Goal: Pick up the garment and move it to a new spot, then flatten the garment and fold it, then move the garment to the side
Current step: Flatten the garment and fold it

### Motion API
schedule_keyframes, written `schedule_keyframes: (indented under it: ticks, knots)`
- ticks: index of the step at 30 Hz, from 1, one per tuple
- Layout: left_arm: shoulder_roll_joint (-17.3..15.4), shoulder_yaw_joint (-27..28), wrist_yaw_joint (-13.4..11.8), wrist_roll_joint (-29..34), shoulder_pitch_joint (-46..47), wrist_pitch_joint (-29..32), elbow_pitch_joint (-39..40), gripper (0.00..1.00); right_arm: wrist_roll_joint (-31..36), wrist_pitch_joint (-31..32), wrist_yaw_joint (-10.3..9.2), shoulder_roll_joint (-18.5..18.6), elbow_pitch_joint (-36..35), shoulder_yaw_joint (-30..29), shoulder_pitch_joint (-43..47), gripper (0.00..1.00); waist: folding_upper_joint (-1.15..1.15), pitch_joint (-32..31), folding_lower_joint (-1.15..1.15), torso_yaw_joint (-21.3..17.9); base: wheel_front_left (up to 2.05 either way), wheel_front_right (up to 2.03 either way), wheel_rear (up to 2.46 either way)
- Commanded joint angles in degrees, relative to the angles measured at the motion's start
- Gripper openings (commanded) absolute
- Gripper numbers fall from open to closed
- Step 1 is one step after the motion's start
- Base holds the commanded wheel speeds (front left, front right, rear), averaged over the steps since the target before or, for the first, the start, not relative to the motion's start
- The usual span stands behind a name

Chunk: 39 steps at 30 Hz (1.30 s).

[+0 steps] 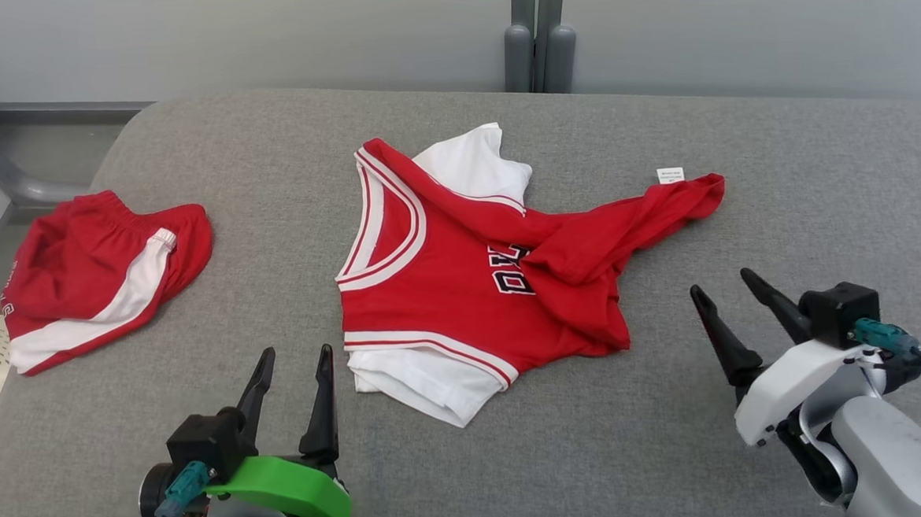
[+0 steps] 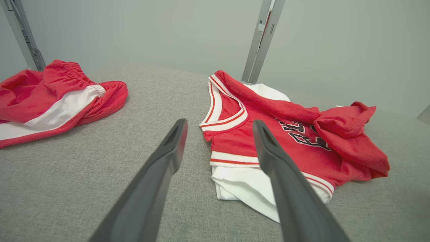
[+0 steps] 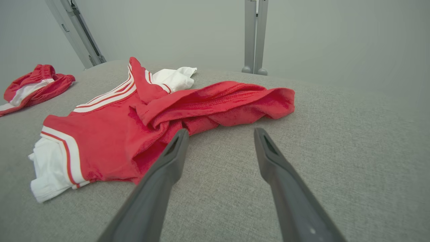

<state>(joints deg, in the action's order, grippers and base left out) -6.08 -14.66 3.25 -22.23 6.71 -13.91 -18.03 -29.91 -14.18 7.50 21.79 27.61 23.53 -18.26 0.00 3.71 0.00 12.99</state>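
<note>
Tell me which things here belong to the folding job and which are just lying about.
Job: crumpled red and white jersey; grey fabric surface under it; left gripper and right gripper, both open.
Lying about: red shorts with a white stripe, at the left; grey metal posts behind.

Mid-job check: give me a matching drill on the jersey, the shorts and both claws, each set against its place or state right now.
Column one:
1. jersey
2. shorts
3. left claw
4. right claw

Column two:
A. open and empty, to the right of the jersey
B. bunched up at the far left
C. open and empty, just left of the jersey's near corner
D. crumpled in the middle, red cloth flipped over part of the lettering

Pairs: 1-D, 2-B, 3-C, 4-A
</note>
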Motion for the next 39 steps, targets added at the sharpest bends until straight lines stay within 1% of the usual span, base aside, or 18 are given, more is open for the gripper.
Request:
schedule_keyframes:
  ticks: [1, 6, 9, 11, 14, 16, 17, 18, 19, 20, 21, 22, 24, 25, 28, 32, 36, 39]
  knots:
    - [-0.34, -0.09, -0.32, -0.56, -0.21, 0.15, 0.22, 1.00, -0.48, 0.59, -0.02, -0.50, 0.41, 0.92, -0.19, 1.00, 0.00, 0.33, 0.00, 0.70, 0.00, 0.00, 0.00]
    - [-0.20, -0.56, -0.42, -0.66, 0.49, 0.25, 0.26, 1.00, -2.87, 3.44, -0.01, -3.19, 3.44, 3.88, -3.64, 1.00, 0.00, 1.04, 0.00, 2.28, 0.00, 0.00, 0.00]
    - [-0.03, -0.82, -0.37, -0.84, 0.79, 0.24, 0.01, 1.00, -6.08, 5.50, -0.02, -5.24, 6.15, 5.50, -5.66, 1.00, 0.00, 1.38, 0.00, 3.51, 0.00, 0.00, 0.00]
    - [0.00, -0.94, -0.42, -0.89, 1.00, 0.16, -0.20, 1.00, -7.48, 6.88, -0.02, -5.42, 8.19, 6.45, -6.76, 1.00, 0.00, 1.48, 0.00, 4.28, 0.00, 0.00, 0.00]
    - [-0.01, -0.91, -0.45, -1.08, 1.09, -0.03, -0.32, 1.00, -10.24, 7.01, 0.00, -6.57, 9.39, 7.82, -7.94, 1.00, 0.00, 1.63, 0.00, 5.22, 0.00, 0.00, 0.00]
    - [-0.15, -0.81, -0.53, -1.17, 0.91, -0.12, -0.44, 1.00, -11.65, 6.57, 0.00, -6.63, 9.78, 8.74, -8.27, 1.00, 0.00, 1.67, 0.00, 5.60, 0.00, 0.00, 0.00]
    - [-0.14, -0.84, -0.57, -1.22, 0.90, -0.19, -0.47, 1.00, -12.88, 6.57, -0.01, -6.83, 9.81, 9.13, -8.38, 0.86, 0.00, 1.72, 0.00, 5.75, 0.00, 0.00, 0.00]
    - [-0.11, -0.88, -0.59, -1.28, 0.93, -0.20, -0.51, 1.00, -13.40, 6.49, -0.01, -6.70, 9.89, 9.45, -8.60, 0.78, 0.00, 1.76, 0.00, 5.85, 0.00, 0.00, 0.00]
    - [-0.07, -0.93, -0.60, -1.35, 0.98, -0.19, -0.58, 1.00, -14.10, 6.38, -0.01, -6.56, 10.12, 9.90, -8.91, 0.54, 0.00, 1.86, 0.00, 5.97, 0.00, 0.00, 0.00]
    - [-0.03, -0.95, -0.60, -1.35, 1.03, -0.25, -0.64, 1.00, -14.72, 6.50, -0.01, -6.60, 10.44, 10.20, -9.04, 0.46, 0.00, 1.95, 0.00, 6.05, 0.00, 0.00, 0.00]
    - [0.02, -0.99, -0.61, -1.28, 1.13, -0.30, -0.70, 1.00, -15.05, 6.35, 0.00, -6.61, 10.75, 10.57, -9.28, 0.36, 0.00, 2.07, 0.00, 6.12, 0.00, 0.00, 0.00]
    - [0.07, -1.02, -0.62, -1.29, 1.26, -0.34, -0.73, 1.00, -15.42, 6.14, 0.00, -6.59, 11.14, 10.78, -9.48, 0.29, 0.00, 2.17, 0.00, 6.15, 0.00, 0.00, 0.00]
    - [0.09, -1.01, -0.66, -1.21, 1.45, -0.38, -0.83, 1.00, -15.97, 5.88, 0.00, -6.60, 12.26, 11.17, -10.13, 0.08, 0.00, 2.42, 0.00, 6.16, 0.00, 0.00, 0.00]
    - [0.01, -0.98, -0.70, -1.25, 1.52, -0.42, -0.86, 1.00, -16.21, 5.26, 0.00, -6.70, 12.57, 11.33, -10.57, 0.00, 0.00, 2.56, 0.00, 6.13, 0.00, 0.00, 0.00]
    - [-0.27, -0.79, -0.79, -1.35, 1.70, -0.46, -0.90, 1.00, -16.49, 3.42, 0.00, -6.86, 13.08, 11.80, -11.43, 0.00, 0.00, 2.80, 0.00, 5.83, 0.00, 0.00, 0.00]
    - [-0.51, -0.75, -0.94, -1.43, 1.45, -0.60, -1.05, 1.00, -15.80, 0.46, -0.01, -5.99, 13.21, 10.66, -11.77, 0.00, 0.00, 2.51, 0.00, 4.65, 0.00, 0.00, 0.00]
    - [-1.01, -0.63, -1.18, -1.48, 0.91, -0.61, -0.89, 1.00, -14.35, -0.78, -0.01, -4.73, 11.93, 7.62, -9.63, 0.00, 0.00, 1.88, 0.00, 2.58, 0.00, 0.00, 0.00]
    - [-1.31, -0.55, -1.30, -1.63, 0.49, -0.57, -0.52, 1.00, -12.26, -1.11, 0.00, -3.63, 9.52, 3.80, -7.57, 0.00, 0.00, 1.46, 0.00, 0.46, 0.00, 0.00, 0.00]
